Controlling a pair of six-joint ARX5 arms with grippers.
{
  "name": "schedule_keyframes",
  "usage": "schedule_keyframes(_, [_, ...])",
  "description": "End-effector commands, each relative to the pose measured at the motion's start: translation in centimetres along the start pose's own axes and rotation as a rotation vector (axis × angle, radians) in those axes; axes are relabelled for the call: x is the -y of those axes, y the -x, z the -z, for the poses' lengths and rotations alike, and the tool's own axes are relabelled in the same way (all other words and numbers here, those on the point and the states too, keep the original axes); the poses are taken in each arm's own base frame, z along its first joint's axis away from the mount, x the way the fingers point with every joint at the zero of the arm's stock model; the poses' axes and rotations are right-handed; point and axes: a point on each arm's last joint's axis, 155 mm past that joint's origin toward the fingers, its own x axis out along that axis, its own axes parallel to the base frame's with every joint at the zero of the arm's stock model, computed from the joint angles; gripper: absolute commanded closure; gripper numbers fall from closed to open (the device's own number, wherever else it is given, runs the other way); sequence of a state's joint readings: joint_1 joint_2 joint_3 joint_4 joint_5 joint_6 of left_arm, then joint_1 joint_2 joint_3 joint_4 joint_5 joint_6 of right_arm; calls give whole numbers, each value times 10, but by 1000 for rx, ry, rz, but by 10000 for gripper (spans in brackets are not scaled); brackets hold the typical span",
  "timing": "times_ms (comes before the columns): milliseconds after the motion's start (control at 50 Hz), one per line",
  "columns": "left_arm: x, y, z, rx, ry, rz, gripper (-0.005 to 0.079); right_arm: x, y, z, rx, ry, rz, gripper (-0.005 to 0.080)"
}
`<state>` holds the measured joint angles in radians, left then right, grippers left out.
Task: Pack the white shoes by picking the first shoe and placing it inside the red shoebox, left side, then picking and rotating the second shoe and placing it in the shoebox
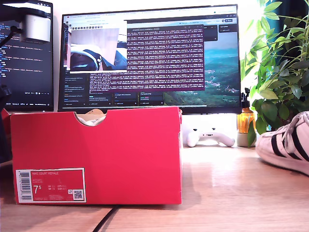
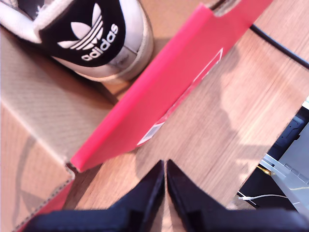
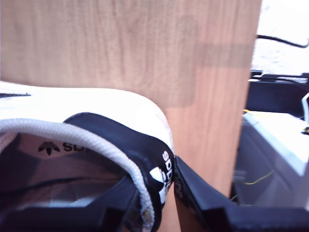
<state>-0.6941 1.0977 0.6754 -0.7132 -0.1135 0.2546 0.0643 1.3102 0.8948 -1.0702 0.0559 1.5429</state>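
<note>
The red shoebox (image 1: 96, 154) stands on the wooden table at the exterior view's left, its barcode label facing the camera. One white shoe (image 2: 96, 38) lies inside it, black heel tab showing; a bit of it peeks through the notch (image 1: 91, 117). My first gripper (image 2: 165, 166) is shut and holds nothing, hovering just outside the box's red wall (image 2: 169, 92). The other white shoe (image 1: 287, 142) is at the exterior view's right edge. My second gripper (image 3: 161, 188) is shut on that shoe's (image 3: 96, 106) black heel tab. Neither gripper shows in the exterior view.
Two monitors stand behind the box. A white game controller (image 1: 210, 137), an orange bottle (image 1: 245, 121) and a leafy plant (image 1: 280, 63) sit at the exterior view's back right. A black cable (image 1: 106, 220) runs under the box front. Bare wood lies between box and shoe.
</note>
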Motion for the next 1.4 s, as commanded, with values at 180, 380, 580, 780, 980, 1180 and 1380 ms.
schedule_keyframes(180, [2,-3,2,-10,-13,6,761,-10,45,-20,100,54,-119,762])
schedule_keyframes(380, [2,-3,2,-10,-13,6,761,-22,80,-37,191,178,-193,762])
schedule_keyframes(580, [2,-3,2,-10,-13,6,761,-40,118,-49,273,378,-254,762])
schedule_keyframes(780, [2,-3,2,-10,-13,6,760,-61,168,-58,378,587,-340,762])
schedule_keyframes(980, [2,-3,2,-10,-13,6,761,-76,216,-61,468,729,-433,762])
schedule_keyframes(1180, [2,-3,2,-10,-13,6,760,-91,246,-58,552,907,-502,762])
schedule_keyframes(1380, [2,-3,2,-10,-13,6,760,-109,259,-41,554,1016,-611,762])
